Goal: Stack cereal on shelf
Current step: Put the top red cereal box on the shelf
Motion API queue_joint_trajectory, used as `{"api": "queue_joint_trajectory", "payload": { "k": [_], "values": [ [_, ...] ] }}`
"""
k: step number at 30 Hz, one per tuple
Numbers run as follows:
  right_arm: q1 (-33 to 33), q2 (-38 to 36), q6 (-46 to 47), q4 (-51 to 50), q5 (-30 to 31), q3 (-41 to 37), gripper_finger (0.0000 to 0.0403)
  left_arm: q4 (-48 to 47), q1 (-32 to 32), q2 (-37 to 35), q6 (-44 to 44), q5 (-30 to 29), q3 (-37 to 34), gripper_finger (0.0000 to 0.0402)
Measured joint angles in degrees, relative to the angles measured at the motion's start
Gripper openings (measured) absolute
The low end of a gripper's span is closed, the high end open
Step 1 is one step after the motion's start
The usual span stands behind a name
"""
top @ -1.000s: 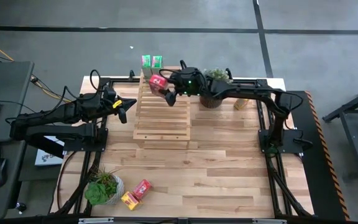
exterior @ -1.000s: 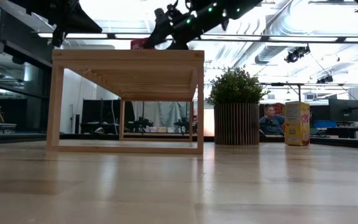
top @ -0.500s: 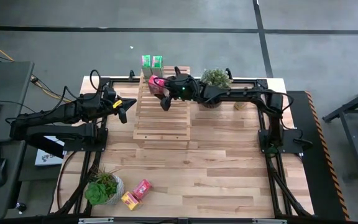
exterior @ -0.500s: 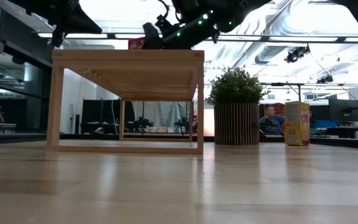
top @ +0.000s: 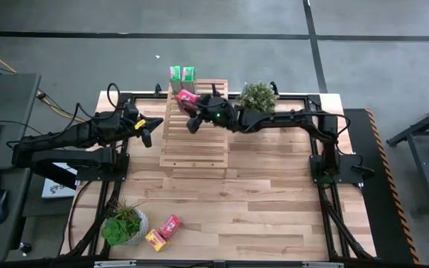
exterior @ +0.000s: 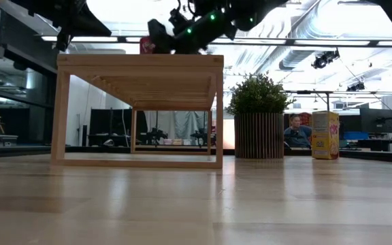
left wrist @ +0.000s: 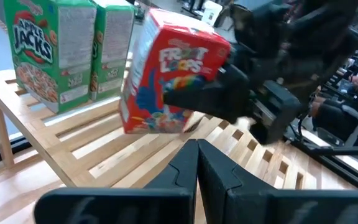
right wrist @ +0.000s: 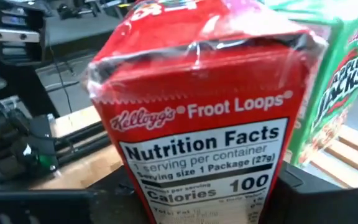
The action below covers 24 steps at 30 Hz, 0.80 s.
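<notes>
A red cereal box [left wrist: 173, 74] is tilted over the far end of the pale slatted shelf [top: 196, 141], with my right gripper [top: 191, 112] shut on it. Two green cereal boxes [top: 182, 73] stand upright on their bases at the shelf's far edge, just beyond the red one. The low view shows the red box [exterior: 145, 45] at the shelf's top. My left gripper [top: 146, 128] waits shut beside the shelf's left side, touching nothing. My right gripper pinches the red box between its two fingers, one on each broad face; a finger [left wrist: 194, 99] lies across the lower front face. The fingers reach in almost level from the table's right. The narrow printed side [right wrist: 197, 155] faces the wrist. The box leans, its lower edge [left wrist: 154, 129] down at the slats; whether it rests there I cannot tell.
A potted plant [top: 258, 95] stands right of the shelf's far end, with a yellow box [exterior: 325, 135] farther right. Near the front left are another plant [top: 123, 225], a red box [top: 170, 225] and a yellow box [top: 155, 239]. A person [exterior: 293, 129] sits beyond the table.
My right hand has swung toward the table's left and near side and sunk a little, turning about the red box. The box has stayed over the shelf's far end, edging toward the green boxes.
</notes>
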Motion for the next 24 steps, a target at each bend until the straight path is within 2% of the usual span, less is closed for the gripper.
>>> {"api": "queue_joint_trajectory", "payload": {
  "k": [6,12,19,24],
  "values": [
    [3.37,3.07,0.80,-5.20,9.32,8.57,0.0177,0.10,0.00,0.02,1.45,-1.08,1.02,0.0000],
    [4.01,10.56,8.00,-19.70,16.06,23.75,0.0177,-0.03,0.00,-0.01,2.53,-1.55,3.06,0.0000],
    [4.01,19.41,12.20,-30.17,19.00,38.47,0.0177,0.05,0.00,-0.24,4.52,-1.67,6.16,0.0000],
    [4.01,22.73,13.35,-31.64,19.15,42.37,0.0177,-0.02,0.00,-0.30,4.55,-1.65,6.80,0.0000]
  ]
}}
